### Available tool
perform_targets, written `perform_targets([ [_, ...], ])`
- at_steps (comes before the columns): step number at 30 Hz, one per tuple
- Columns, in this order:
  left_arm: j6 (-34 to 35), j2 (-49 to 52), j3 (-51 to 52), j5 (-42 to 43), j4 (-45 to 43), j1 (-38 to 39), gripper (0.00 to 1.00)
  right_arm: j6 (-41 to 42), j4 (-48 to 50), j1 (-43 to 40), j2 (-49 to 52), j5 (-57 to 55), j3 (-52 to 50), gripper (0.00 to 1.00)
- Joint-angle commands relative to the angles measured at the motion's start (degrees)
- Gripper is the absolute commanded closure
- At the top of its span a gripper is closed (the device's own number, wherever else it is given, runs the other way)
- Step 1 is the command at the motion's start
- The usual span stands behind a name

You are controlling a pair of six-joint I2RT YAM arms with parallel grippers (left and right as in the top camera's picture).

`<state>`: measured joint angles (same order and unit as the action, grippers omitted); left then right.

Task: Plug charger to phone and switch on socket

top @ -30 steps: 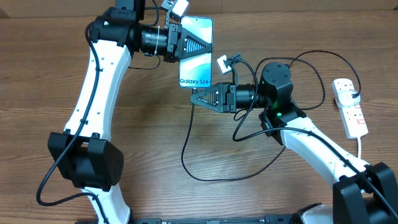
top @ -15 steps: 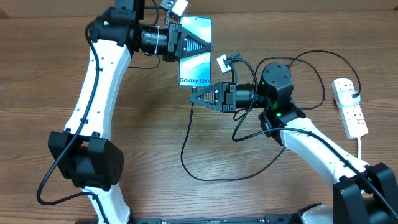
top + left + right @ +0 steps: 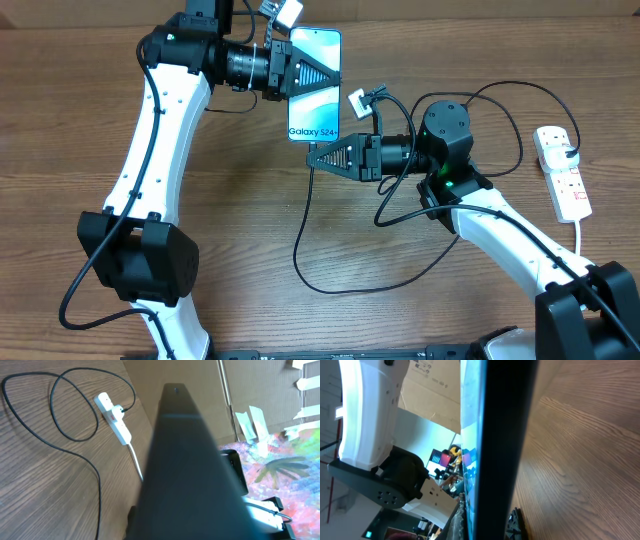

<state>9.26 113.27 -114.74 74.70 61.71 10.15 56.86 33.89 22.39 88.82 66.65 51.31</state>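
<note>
phone (image 3: 312, 115) in left gripper (image 3: 334, 77), right gripper (image 3: 310, 157) level by its bottom edge

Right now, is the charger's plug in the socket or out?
In. The charger has its white plug seated in the socket, cable running off it, in the left wrist and overhead views.

The wood-grain surface (image 3: 240, 250) meets a brown cardboard wall (image 3: 265, 385) bearing pale tape strips (image 3: 248, 422).

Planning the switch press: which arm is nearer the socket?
Right. The right arm is on the socket's side of the table; the left arm is on the far side, beyond the phone.
</note>
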Motion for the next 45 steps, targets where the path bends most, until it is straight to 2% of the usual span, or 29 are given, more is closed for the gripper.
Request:
perform_targets([
  [1,-0.3,-0.9,-0.4,5.7,3.0,2.3,0.96,0.2,2.2,-3.3,0.2,-8.5,0.8,0.96],
  [5,-0.3,-0.9,-0.4,5.7,3.0,2.3,0.96,0.5,2.7,-3.3,0.2,-8.8,0.9,0.96],
  [6,-0.3,-0.9,-0.4,5.7,3.0,2.3,0.96,0.6,2.4,-3.3,0.2,-8.8,0.9,0.9],
  [7,-0.3,-0.9,-0.4,5.6,3.0,2.3,0.96,0.6,2.0,-3.3,0.2,-8.8,0.9,0.61],
  [8,-0.3,-0.9,-0.4,5.2,2.9,2.2,0.96,0.3,1.3,-3.3,0.2,-8.7,0.8,0.07],
  [9,-0.3,-0.9,-0.4,4.3,2.9,2.2,0.96,0.0,0.7,-3.3,0.2,-8.7,0.8,0.0],
  [17,-0.3,-0.9,-0.4,-4.5,6.1,2.2,0.96,-4.6,-4.4,-5.3,0.2,-7.2,0.8,0.0],
  [23,-0.3,-0.9,-0.4,-5.8,7.5,2.5,0.96,-4.4,-1.7,-6.0,0.2,-4.4,0.8,0.17],
  [27,-0.3,-0.9,-0.4,-5.8,7.5,3.0,0.96,-1.9,3.0,-6.0,0.2,-3.6,0.8,0.17],
  [30,-0.2,-0.9,-0.4,-5.6,7.5,3.4,0.96,0.3,5.3,-5.9,0.2,-3.5,0.8,0.32],
  [32,-0.2,-0.9,-0.4,-5.3,7.5,3.6,0.96,0.6,5.5,-5.9,0.2,-3.5,0.8,0.38],
  [38,-0.3,-0.9,-0.4,0.8,6.6,4.7,0.96,0.6,5.5,-5.9,0.2,-3.3,0.8,0.38],
  [43,-0.3,-0.9,-0.4,1.2,6.6,5.3,0.96,0.6,5.5,-5.9,0.2,-2.5,0.8,0.47],
  [45,-0.3,-0.9,-0.4,1.2,6.6,5.5,0.96,0.6,5.5,-5.9,0.2,-2.3,0.8,0.54],
])
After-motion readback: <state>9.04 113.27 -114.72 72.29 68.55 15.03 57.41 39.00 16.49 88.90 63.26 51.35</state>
